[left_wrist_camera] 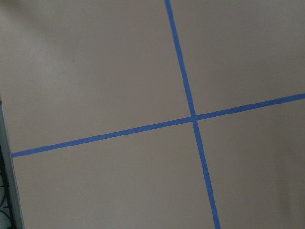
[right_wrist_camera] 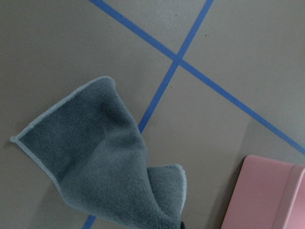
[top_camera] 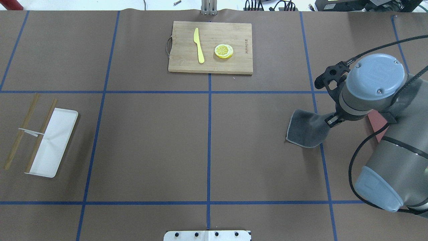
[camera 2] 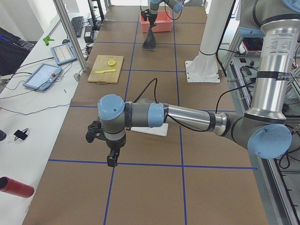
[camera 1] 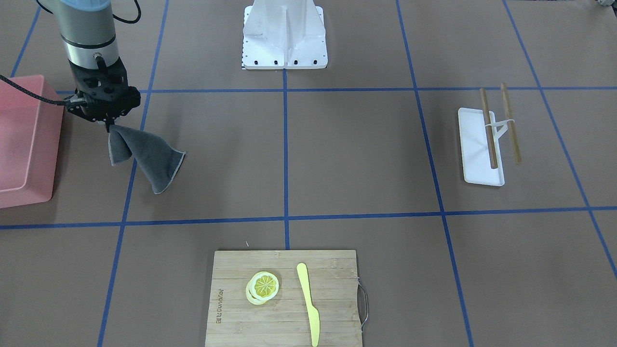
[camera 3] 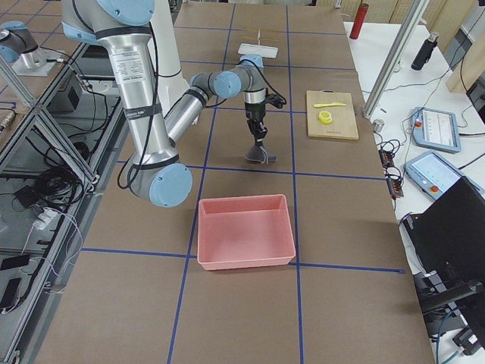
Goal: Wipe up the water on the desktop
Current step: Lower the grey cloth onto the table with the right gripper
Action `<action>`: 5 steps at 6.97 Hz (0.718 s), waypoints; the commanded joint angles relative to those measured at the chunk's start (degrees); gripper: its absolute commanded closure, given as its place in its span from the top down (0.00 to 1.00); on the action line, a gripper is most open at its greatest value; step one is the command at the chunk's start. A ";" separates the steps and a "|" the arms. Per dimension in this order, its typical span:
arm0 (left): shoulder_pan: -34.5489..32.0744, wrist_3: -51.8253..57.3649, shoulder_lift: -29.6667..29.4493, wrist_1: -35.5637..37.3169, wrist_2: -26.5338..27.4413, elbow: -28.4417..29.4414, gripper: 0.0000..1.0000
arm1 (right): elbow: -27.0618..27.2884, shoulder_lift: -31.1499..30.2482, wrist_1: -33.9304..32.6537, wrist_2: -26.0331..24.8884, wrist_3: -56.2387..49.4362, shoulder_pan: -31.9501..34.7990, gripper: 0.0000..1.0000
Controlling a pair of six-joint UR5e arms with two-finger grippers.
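The brown desktop (camera 1: 356,154) carries a grid of blue tape lines; I see no water on it. My right gripper (camera 1: 107,124) is shut on the top corner of a grey cloth (camera 1: 154,159), which hangs down with its lower edge resting on the desktop. The cloth also shows in the overhead view (top_camera: 306,129) and the right wrist view (right_wrist_camera: 105,157). My left gripper (camera 2: 112,161) hangs high over a tape crossing at the other end of the table, with nothing seen in it. It shows only in the exterior left view, so I cannot tell if it is open.
A pink bin (camera 1: 24,140) stands right beside the right gripper. A bamboo board (camera 1: 284,299) holds a yellow knife (camera 1: 308,303) and lemon slices (camera 1: 263,286). A white tray (camera 1: 477,154) with two chopsticks (camera 1: 489,130) lies on the left arm's side. The white base mount (camera 1: 284,33) is at centre.
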 commanded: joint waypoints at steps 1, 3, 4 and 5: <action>-0.05 -1.18 0.19 -0.12 0.07 -0.09 0.99 | -7.64 7.67 0.59 -0.86 10.52 -5.53 0.00; -0.05 -1.27 0.10 -0.12 0.07 -0.09 0.99 | -13.92 18.59 3.29 -0.86 23.28 -9.94 0.00; -0.05 -1.27 0.01 -0.12 0.07 -0.09 0.99 | -16.46 20.20 11.15 -1.03 32.13 -13.09 0.00; -0.13 -1.27 0.01 -0.12 0.07 -0.17 0.99 | -21.18 25.26 15.93 -3.21 39.01 -15.91 0.00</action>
